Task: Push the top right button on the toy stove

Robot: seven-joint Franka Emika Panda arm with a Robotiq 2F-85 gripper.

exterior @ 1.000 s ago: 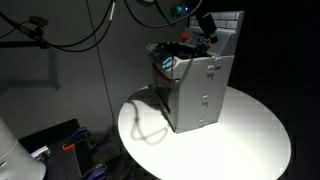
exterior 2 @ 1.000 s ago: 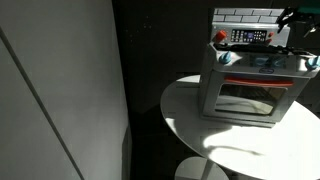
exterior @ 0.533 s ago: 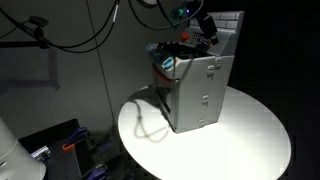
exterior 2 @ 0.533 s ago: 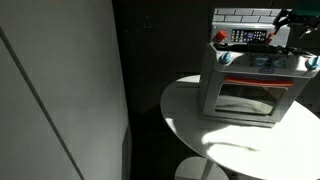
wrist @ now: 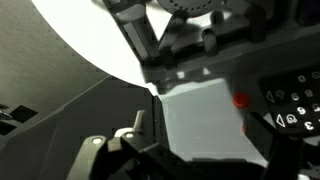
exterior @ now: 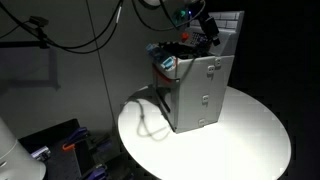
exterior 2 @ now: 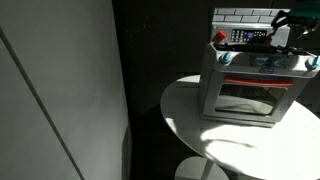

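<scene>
No press is confirmed: gripper point(exterior: 209, 30) is seen above stove point(exterior: 197, 92), far side; jaw width cannot be told.

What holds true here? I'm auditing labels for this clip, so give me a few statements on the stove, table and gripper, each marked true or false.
1. The toy stove stands on a round white table. True.
2. The stove's front door hangs open. False: it is shut against the stove's front.
3. The gripper is up by the stove's top, near the back panel. True.
4. The back panel is plain red. False: it is pale and tiled.
</scene>
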